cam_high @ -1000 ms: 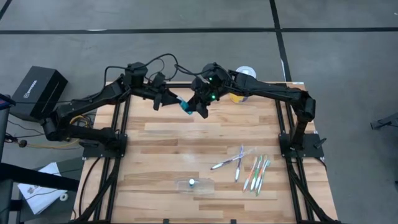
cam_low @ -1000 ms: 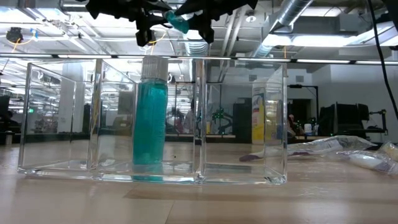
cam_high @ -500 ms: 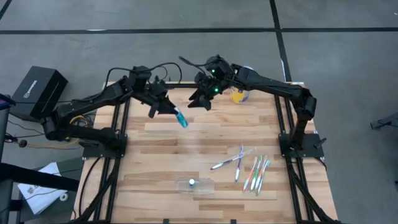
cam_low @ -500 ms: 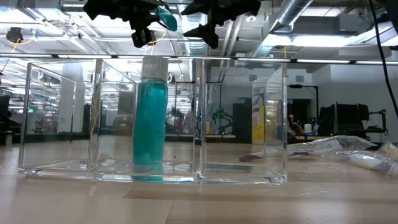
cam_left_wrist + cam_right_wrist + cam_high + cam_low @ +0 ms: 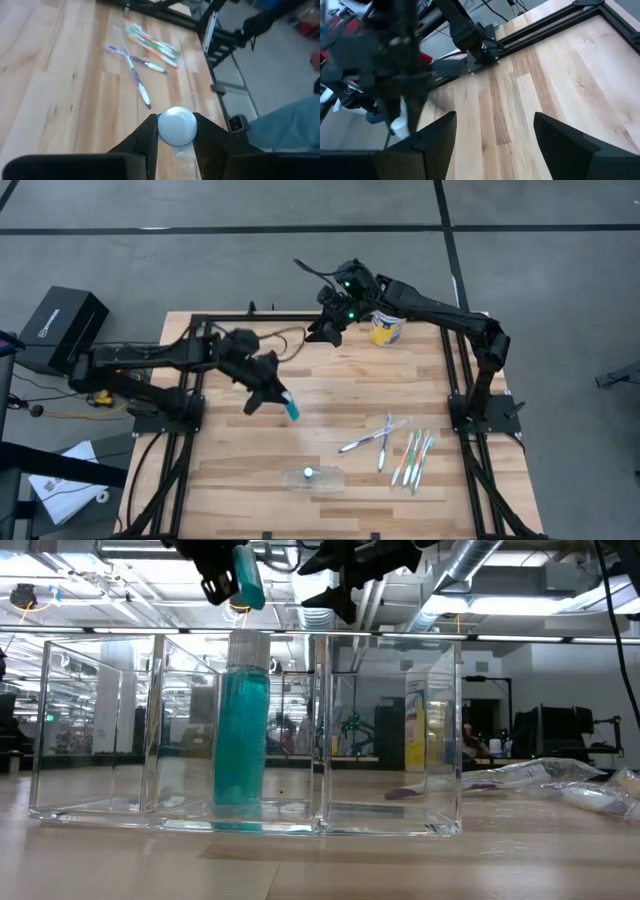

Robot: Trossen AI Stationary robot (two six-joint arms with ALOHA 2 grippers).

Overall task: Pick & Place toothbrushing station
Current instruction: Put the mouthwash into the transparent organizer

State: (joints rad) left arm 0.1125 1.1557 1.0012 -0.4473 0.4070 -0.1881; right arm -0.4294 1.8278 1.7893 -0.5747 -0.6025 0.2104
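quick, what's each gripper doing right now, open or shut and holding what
Left gripper: shut on the teal-and-white tube, held above the table's middle.
Right gripper: open, empty, near the table's far edge.

Left pincer (image 5: pixel 175 137) grips tube (image 5: pixel 176 127) — toothbrushes (image 5: pixel 142 55) beyond.

Two dark jointed arms, looping black cables, green light on the right wrist

teal tubes: 2 (image 5: pixel 291 406) (image 5: pixel 241 730) | clear organizer: 1 (image 5: pixel 390 730) | yellow cup: 1 (image 5: pixel 384 329)
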